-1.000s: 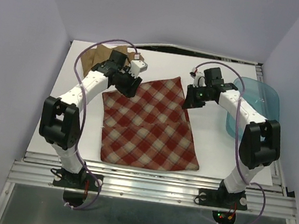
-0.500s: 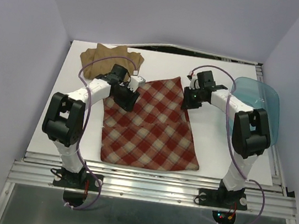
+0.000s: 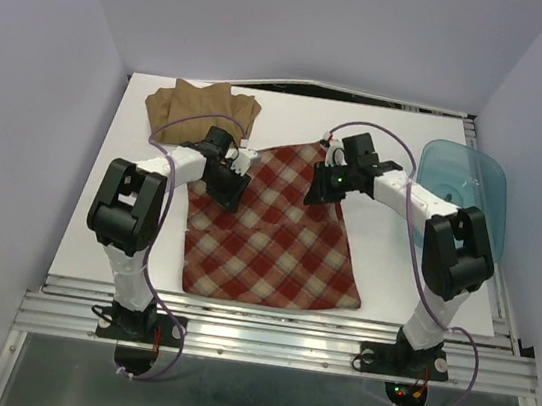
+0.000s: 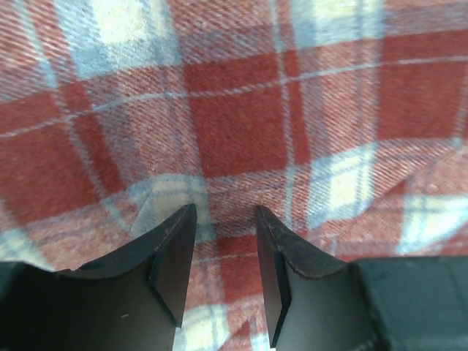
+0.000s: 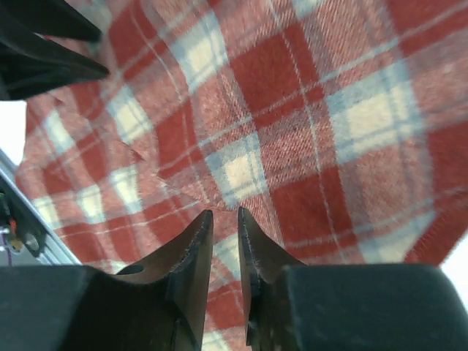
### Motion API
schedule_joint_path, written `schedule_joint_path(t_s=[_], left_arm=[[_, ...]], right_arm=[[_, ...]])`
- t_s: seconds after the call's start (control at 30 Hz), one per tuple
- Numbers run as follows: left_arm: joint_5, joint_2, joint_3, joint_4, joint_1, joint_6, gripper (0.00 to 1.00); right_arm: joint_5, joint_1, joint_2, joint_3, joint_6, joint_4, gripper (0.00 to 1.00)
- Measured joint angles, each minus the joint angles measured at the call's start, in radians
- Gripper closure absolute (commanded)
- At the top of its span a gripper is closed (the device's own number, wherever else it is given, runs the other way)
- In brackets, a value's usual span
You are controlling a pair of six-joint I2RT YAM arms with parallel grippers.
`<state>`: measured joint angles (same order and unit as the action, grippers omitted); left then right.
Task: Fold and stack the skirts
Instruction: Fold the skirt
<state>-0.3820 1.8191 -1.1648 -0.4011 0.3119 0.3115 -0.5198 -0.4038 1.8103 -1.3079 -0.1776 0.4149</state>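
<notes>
- Plaid skirt [image 3: 277, 234]: lies spread flat in the middle of the table [image 3: 388, 270]. It is turned at a slant, with its near edge close to the table's near edge. The red-and-cream check faces up and the cloth shows a few shallow creases.
- Tan skirt [image 3: 202, 107]: sits in a compact bundle at the far left corner of the table, beyond the plaid skirt. The left arm crosses the space between the two, so contact between them cannot be confirmed.
- Left gripper [image 4: 224, 212]: sits low over the far left corner of the plaid skirt. Its fingers [image 4: 172, 267] stand parted with a clear gap. Flat cloth shows through the gap and nothing is caught between the pads.
- Right gripper [image 5: 224, 213]: sits low over the far right corner of the plaid skirt. Its fingers [image 5: 191, 270] are drawn close, leaving only a narrow slit. No cloth is nipped in that slit.
- Blue tub [image 3: 465, 185]: stands at the right side of the table, well apart from both skirts, outboard of the right arm.
</notes>
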Motion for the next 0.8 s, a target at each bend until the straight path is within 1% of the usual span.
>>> schedule_joint_path(t_s=[0.07, 0.23, 0.4, 0.53, 0.67, 0.73, 0.77, 0.8], left_arm=[[0.001, 0.009, -0.003, 0.004, 0.0, -0.006, 0.51], [0.012, 0.016, -0.009, 0.008, 0.0, -0.014, 0.51], [0.027, 0.031, -0.029, 0.003, 0.0, -0.011, 0.52], [0.031, 0.041, -0.047, 0.0, 0.0, 0.007, 0.49], [0.047, 0.04, -0.063, -0.02, 0.001, 0.049, 0.48], [0.056, 0.04, -0.09, -0.05, 0.0, 0.072, 0.44], [0.058, 0.04, -0.109, -0.064, 0.0, 0.083, 0.43], [0.06, 0.04, -0.132, -0.076, -0.004, 0.095, 0.39]], right_arm=[[0.001, -0.014, 0.029, 0.0, 0.004, 0.003, 0.82], [0.089, 0.011, 0.103, 0.045, 0.002, 0.023, 0.82], [0.198, 0.072, 0.103, 0.067, 0.007, 0.056, 0.82], [0.297, 0.079, 0.088, 0.065, 0.063, 0.061, 0.81], [0.347, 0.076, 0.088, 0.014, 0.145, 0.117, 0.78], [0.376, 0.077, 0.096, -0.055, 0.188, 0.167, 0.76], [0.39, 0.077, 0.1, -0.088, 0.207, 0.179, 0.75], [0.409, 0.077, 0.116, -0.158, 0.232, 0.207, 0.69]])
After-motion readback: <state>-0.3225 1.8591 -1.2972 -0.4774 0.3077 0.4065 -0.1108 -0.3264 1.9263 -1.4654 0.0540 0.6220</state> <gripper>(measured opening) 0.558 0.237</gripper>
